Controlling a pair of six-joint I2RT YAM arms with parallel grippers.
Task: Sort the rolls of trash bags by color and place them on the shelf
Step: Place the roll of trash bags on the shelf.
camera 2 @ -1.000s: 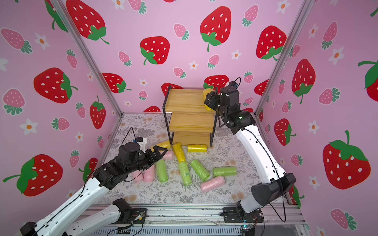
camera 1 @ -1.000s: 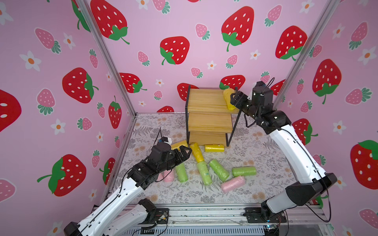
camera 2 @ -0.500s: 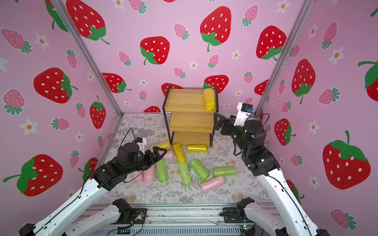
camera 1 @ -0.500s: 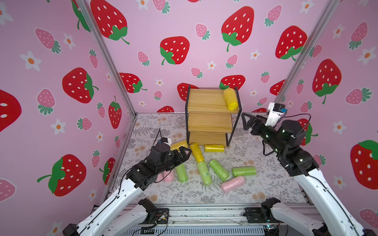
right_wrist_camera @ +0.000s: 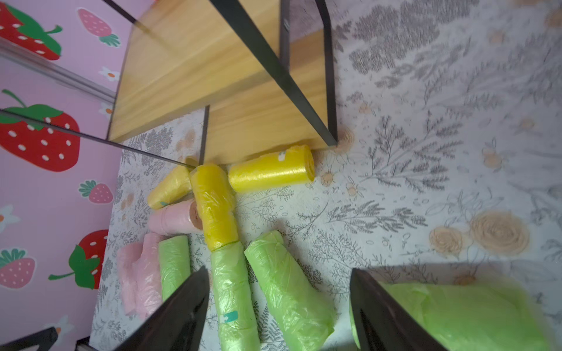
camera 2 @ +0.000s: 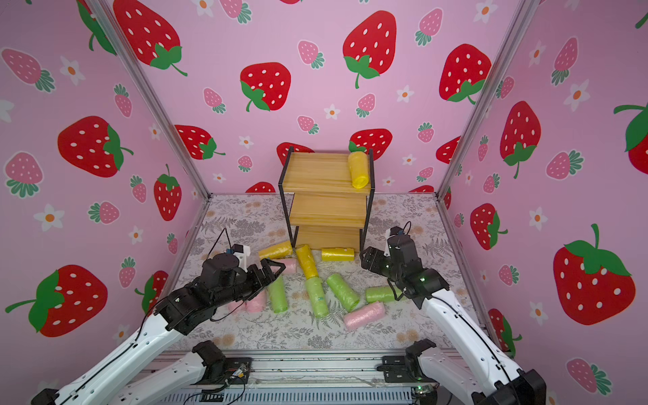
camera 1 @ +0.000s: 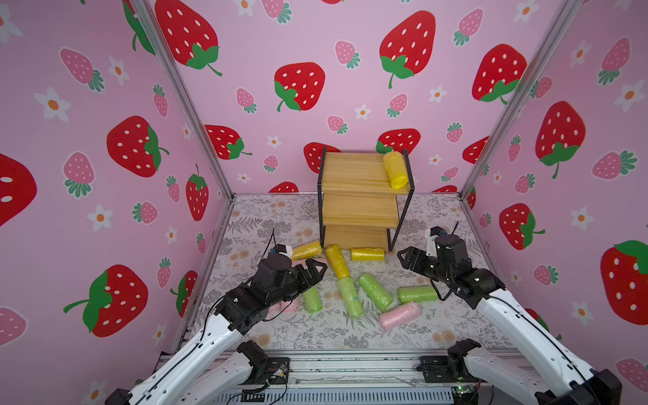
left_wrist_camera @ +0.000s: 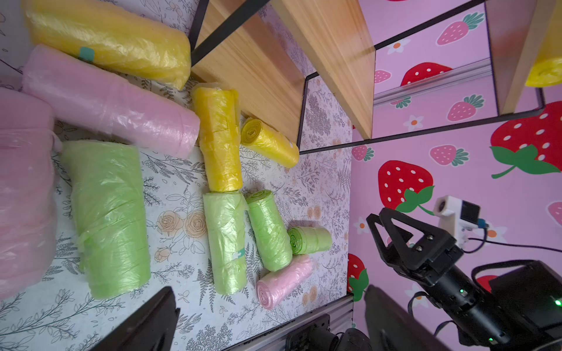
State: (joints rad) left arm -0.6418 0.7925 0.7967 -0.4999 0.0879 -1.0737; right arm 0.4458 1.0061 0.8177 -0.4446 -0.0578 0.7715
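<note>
The shelf [camera 1: 361, 196] [camera 2: 326, 196] stands at the back of the floor. A single yellow roll [camera 1: 395, 169] [camera 2: 358, 169] lies on its top tier at the right end. Loose rolls of trash bags lie in front of it: yellow [camera 1: 337, 261] [right_wrist_camera: 214, 206], light green [camera 1: 375, 291] [left_wrist_camera: 109, 212] and pale pink [camera 1: 399, 315] [left_wrist_camera: 282, 281]. My left gripper [camera 1: 321, 269] [left_wrist_camera: 269, 290] hovers open and empty over the left end of the pile. My right gripper [camera 1: 402, 258] [right_wrist_camera: 279, 271] is open and empty, low to the right of the shelf's foot, above a green roll [camera 1: 417, 294].
Pink strawberry-print walls [camera 1: 105, 175] and metal corner posts [camera 1: 505, 112] enclose the flowered floor mat [camera 1: 266, 224]. The shelf's black wire frame [right_wrist_camera: 273, 70] stands close to my right gripper. A metal rail [camera 1: 350, 357] runs along the front edge.
My right arm has come away from the shelf's top tier, leaving the yellow roll there, and dropped low to the floor right of the shelf. The left arm has barely moved.
</note>
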